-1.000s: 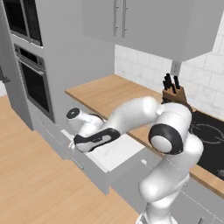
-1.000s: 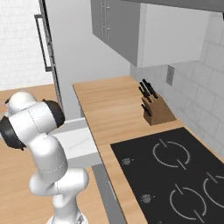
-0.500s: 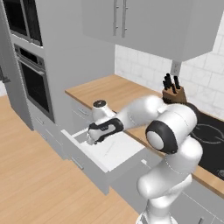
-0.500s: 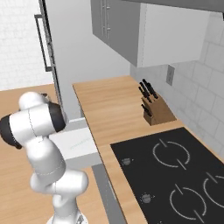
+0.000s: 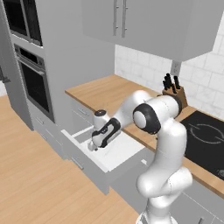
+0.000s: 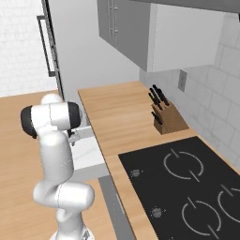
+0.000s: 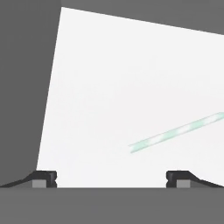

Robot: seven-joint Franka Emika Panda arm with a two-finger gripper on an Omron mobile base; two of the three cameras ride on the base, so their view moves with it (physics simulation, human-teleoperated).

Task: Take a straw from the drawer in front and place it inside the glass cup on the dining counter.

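Here's the kitchen: a warm light-wood floor (image 5: 30, 183) runs along the left, and a tall grey cabinet column with a black built-in oven (image 5: 33, 85) stands at the far end of the wall run. Above, grey upper cabinets with slim metal handles (image 5: 131, 22) hang in front of a white tiled backsplash (image 6: 211, 98). The long light-wood wall worktop (image 6: 117, 115) stretches along that wall, carrying a flat black cooktop (image 6: 187, 180) with ring marks, and beside it a brown wooden knife block with dark-handled knives (image 6: 166, 117) set near the tiles. Below the worktop edge, the wide shallow light-grey drawer with a white interior (image 5: 124, 151) stands pulled out over the floor. The white arm bends down over it, and the tool (image 5: 93, 145) hangs low over the drawer's white bottom, pointing down into it. In the hand view the two dark fingertips (image 7: 43, 178) sit far apart at the bottom edge, spread as wide as they go, with nothing between them. The very thin pale straw with a faint green tint (image 7: 175, 132) lies flat on the drawer floor, slanting up toward the right edge of the hand view, its near end between the tips but apart from both.
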